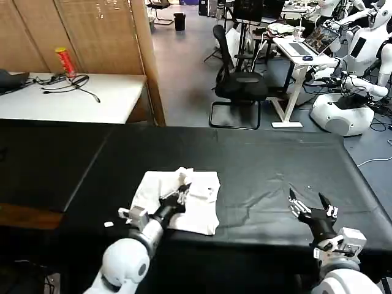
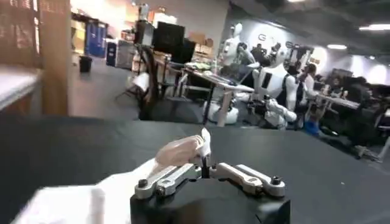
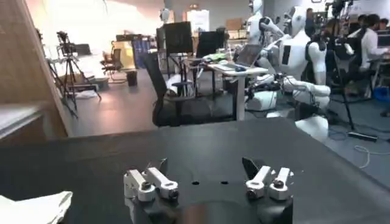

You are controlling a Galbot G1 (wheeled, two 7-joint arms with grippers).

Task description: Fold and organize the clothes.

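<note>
White T-shirt already folded small near tabletop front edge | left gripper pinching its top fold | right gripper spread, idle | tidying remains

No legible text, label, brand, number or sign on any item.

- White T-shirt, folded on the black table: no print readable on the side facing up.
- Red and yellow canister on the white side table: markings too small to read.
- Laptop screen on the far desk: content not readable.
- Wall lettering in the room behind, left wrist view: too blurred to make out.
</note>
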